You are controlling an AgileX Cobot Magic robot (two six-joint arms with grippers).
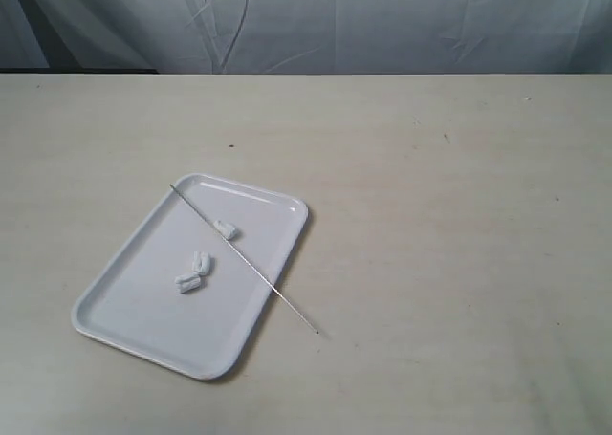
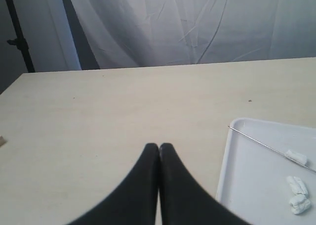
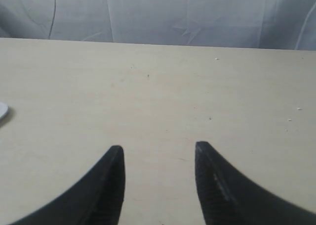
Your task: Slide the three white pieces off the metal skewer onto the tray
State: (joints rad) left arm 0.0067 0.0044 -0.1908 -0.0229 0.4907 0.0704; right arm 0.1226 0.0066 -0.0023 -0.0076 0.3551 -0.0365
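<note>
While two of three white pieces point(image 1: 201, 261) lie loose on tray point(image 1: 134, 306), third sits against metal skewer point(image 1: 258, 273); threaded or merely touching, I cannot tell. Skewer lies diagonally across tray, tip overhanging table point(image 1: 459, 215). Left gripper point(image 2: 159, 147) clenched, empty; right gripper point(image 3: 158, 153) spread, empty. My plan: pinch bare overhanging end, nudge last piece along rod.

I am seeing the tray point(image 1: 124, 296) lying askew on the pale table point(image 1: 459, 263). The metal skewer point(image 1: 251, 265) is lying slantwise across it, one end sitting over a tray corner, the other sticking out past the rim onto the table. The three white pieces point(image 1: 201, 262) are resting in the tray, one touching the skewer and two huddling together near it.
</note>
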